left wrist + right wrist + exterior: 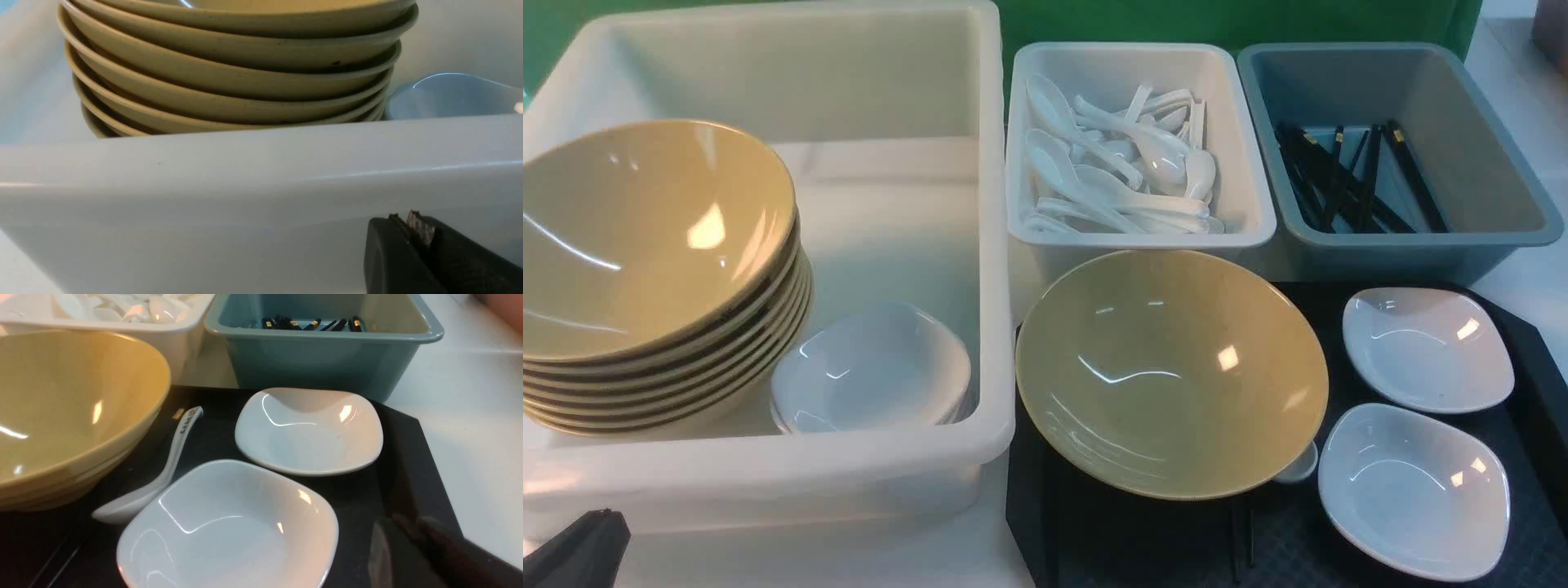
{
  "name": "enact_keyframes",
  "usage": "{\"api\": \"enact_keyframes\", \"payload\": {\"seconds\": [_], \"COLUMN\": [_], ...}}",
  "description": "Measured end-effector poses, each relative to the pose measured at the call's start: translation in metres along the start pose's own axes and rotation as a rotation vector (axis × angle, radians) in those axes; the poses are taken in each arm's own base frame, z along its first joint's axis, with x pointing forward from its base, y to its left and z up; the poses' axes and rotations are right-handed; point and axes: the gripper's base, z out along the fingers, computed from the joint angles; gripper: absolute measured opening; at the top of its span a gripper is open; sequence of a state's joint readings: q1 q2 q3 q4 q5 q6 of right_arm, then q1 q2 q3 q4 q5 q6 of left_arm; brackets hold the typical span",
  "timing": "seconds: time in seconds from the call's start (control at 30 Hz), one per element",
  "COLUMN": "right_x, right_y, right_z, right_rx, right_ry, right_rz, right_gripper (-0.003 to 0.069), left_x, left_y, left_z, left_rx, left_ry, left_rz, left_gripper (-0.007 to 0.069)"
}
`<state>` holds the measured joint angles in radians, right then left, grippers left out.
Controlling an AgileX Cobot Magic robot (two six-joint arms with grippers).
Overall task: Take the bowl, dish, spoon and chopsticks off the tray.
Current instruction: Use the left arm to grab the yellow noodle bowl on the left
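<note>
The bowl sits on the tray with the spoon lying beside it, well right of the closed left tool. The right tool is a dark blur, and it is mostly closed.

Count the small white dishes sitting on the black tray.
2. The far dish sits on the tray's right side near the grey tub; the near dish sits closer to the robot, right of the yellow bowl. The bowl's rim may hide more.
</note>
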<state>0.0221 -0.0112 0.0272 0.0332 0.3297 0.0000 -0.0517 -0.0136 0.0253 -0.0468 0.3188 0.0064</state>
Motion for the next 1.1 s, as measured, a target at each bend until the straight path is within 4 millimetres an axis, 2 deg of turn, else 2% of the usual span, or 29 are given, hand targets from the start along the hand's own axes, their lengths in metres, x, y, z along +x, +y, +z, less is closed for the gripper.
{"api": "enact_keyframes", "payload": {"seconds": [1.1], "right_x": [0.0000], "right_y": [0.0000], "right_z": [0.0000], "right_rx": [0.000], "right_ry": [0.000], "right_rz": [0.000], "right_gripper": [0.0115], "left_x": [0.0000], "left_y": [0.0004], "left_z": [0.0000], "left_rx": [-0.004], "left_ry": [0.000], "left_rz": [0.022], "left_gripper": [0.0011]}}
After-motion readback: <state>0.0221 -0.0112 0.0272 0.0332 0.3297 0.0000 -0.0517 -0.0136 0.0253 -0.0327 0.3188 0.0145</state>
